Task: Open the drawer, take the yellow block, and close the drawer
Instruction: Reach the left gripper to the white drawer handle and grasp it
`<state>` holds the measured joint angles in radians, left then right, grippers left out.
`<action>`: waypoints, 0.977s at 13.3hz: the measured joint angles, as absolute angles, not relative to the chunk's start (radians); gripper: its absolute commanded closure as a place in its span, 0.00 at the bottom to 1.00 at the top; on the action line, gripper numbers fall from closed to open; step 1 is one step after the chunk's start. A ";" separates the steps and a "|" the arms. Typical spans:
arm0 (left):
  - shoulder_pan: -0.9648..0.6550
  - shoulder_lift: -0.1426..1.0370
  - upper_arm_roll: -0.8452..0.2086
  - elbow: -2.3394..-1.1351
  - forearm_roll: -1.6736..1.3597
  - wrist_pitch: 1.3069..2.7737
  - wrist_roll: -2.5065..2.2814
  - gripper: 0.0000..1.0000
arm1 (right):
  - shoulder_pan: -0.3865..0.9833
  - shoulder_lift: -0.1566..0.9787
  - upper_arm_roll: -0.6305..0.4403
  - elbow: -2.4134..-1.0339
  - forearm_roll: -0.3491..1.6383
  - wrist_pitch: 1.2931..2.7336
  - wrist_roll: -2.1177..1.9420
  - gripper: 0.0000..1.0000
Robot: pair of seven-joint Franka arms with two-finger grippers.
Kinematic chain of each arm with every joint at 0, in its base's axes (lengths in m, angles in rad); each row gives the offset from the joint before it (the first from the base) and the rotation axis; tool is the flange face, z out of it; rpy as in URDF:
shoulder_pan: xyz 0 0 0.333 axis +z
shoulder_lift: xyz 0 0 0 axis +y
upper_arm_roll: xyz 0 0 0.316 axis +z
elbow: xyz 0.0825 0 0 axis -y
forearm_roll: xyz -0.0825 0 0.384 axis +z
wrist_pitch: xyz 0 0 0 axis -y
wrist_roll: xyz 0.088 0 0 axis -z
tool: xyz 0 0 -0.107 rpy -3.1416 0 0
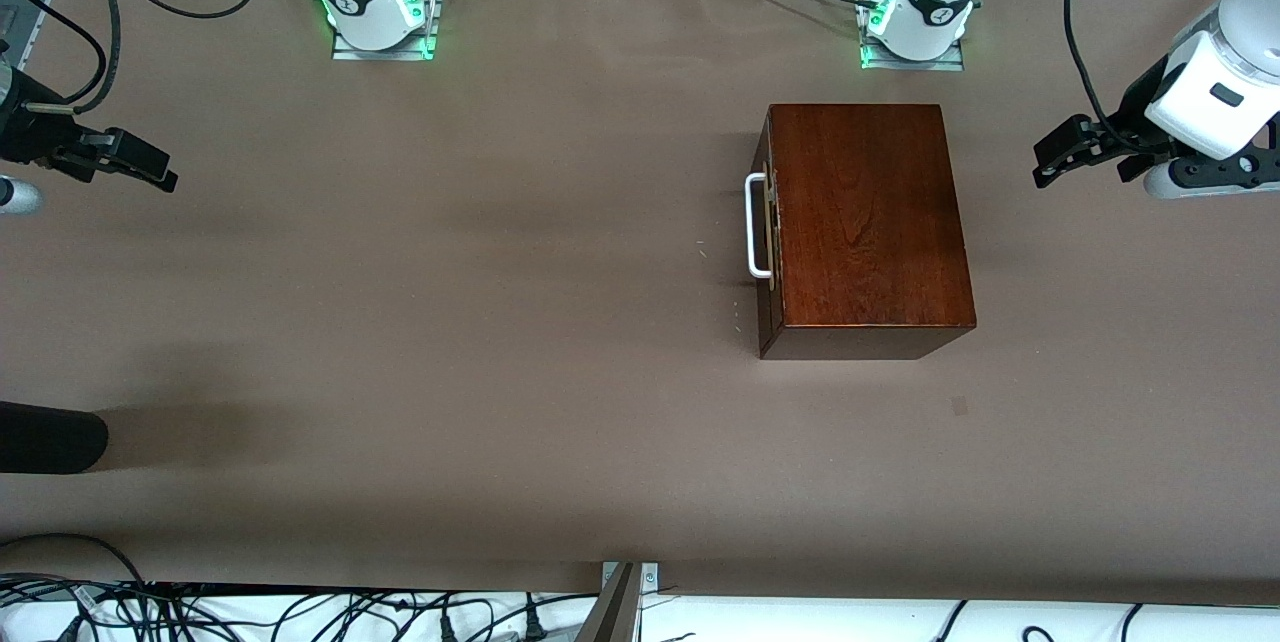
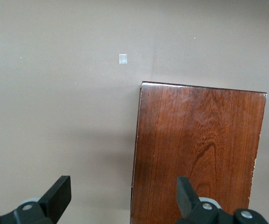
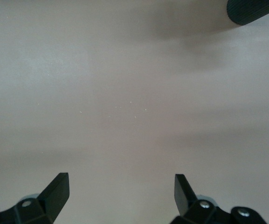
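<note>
- Dark reddish-brown polished wooden box: its drawer, with white bar handle, is shut.
- My left gripper and right gripper hang wide open, empty, over bare brown table.

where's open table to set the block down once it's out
The table is bare from the drawer's white handle toward the right arm's end, and along the strip nearer the camera than the wooden box. Both arms wait, open: left gripper beside the box, right gripper at its own end.
</note>
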<state>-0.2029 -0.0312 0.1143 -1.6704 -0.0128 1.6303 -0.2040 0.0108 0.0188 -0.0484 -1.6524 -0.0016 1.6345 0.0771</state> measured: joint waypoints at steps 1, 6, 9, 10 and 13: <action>-0.203 -0.031 0.114 -1.670 -0.013 1.630 -0.204 0.00 | 0.011 0.019 -0.048 -1.652 -0.002 1.636 0.077 0.00; -0.218 -0.027 0.087 -1.670 -0.013 1.631 -0.204 0.00 | 0.011 0.026 -0.049 -1.652 -0.002 1.648 0.077 0.00; -0.226 0.003 -0.003 -1.633 -0.013 1.632 -0.213 0.00 | 0.011 0.035 -0.049 -1.652 -0.002 1.679 0.078 0.00; -0.227 0.020 -0.040 -1.613 -0.013 1.631 -0.236 0.00 | 0.011 0.036 -0.049 -1.652 -0.002 1.680 0.079 0.00; -0.232 0.082 -0.178 -1.571 -0.012 1.630 -0.376 0.00 | 0.011 0.037 -0.049 -1.652 -0.001 1.679 0.079 0.00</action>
<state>-0.2322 0.0822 -0.1783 -1.5708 -0.0123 1.6295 -0.3761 0.0111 0.0368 -0.0487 -1.6524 -0.0015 1.6792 0.0789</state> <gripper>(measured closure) 0.000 0.000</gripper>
